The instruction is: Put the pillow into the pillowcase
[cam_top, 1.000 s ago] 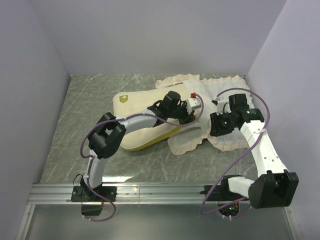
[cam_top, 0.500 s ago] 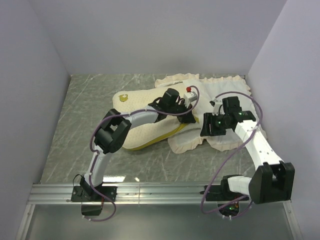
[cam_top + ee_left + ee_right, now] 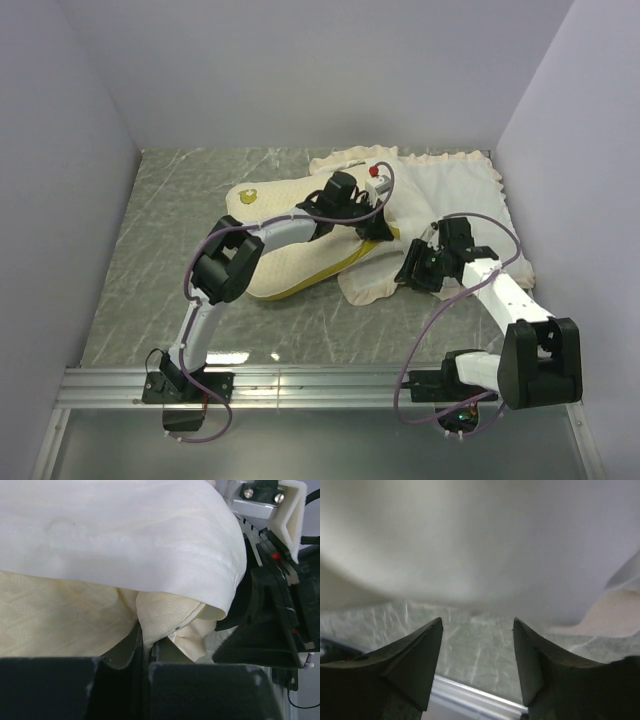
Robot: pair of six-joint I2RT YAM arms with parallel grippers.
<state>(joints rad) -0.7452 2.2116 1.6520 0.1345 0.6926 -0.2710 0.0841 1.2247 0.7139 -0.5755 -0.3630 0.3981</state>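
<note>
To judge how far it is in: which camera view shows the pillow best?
The top external view: it shows the pillow nearly whole, one end at the pillowcase. The left wrist view shows only a cream patch under white cloth. The right wrist view shows blurred cloth, no clear pillow.

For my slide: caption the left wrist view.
Left end effector shut on the pillow corner, under the white pillowcase.

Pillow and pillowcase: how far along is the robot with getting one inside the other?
Done: one end of the pillow sits under the edge of the pillowcase. In hand: the left pincer is shut on a cream fold, apparently the pillow's corner, under the white cover; the right pincer is open by the cover's near edge, holding nothing. Left: most of the pillow lies bare on the table.
</note>
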